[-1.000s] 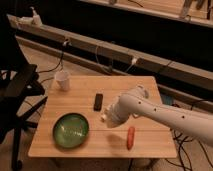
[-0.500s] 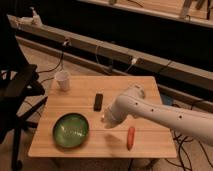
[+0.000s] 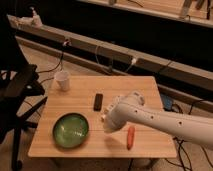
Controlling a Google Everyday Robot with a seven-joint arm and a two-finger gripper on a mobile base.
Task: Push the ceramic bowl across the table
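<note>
The ceramic bowl (image 3: 71,130), wide, shallow and glossy green, sits on the light wooden table (image 3: 131,86) near its front left corner. My gripper (image 3: 105,119) is at the end of the white arm (image 3: 160,119) that reaches in from the right. It hangs just above the table, a short way right of the bowl and apart from it.
A small white cup (image 3: 62,80) stands at the table's back left. A black rectangular object (image 3: 98,101) lies mid-table, just behind the gripper. An orange carrot-like item (image 3: 130,137) lies near the front edge under the arm. A black office chair (image 3: 17,92) stands left of the table.
The arm and gripper have shifted slightly left, toward the bowl. The bowl and other items have not moved.
</note>
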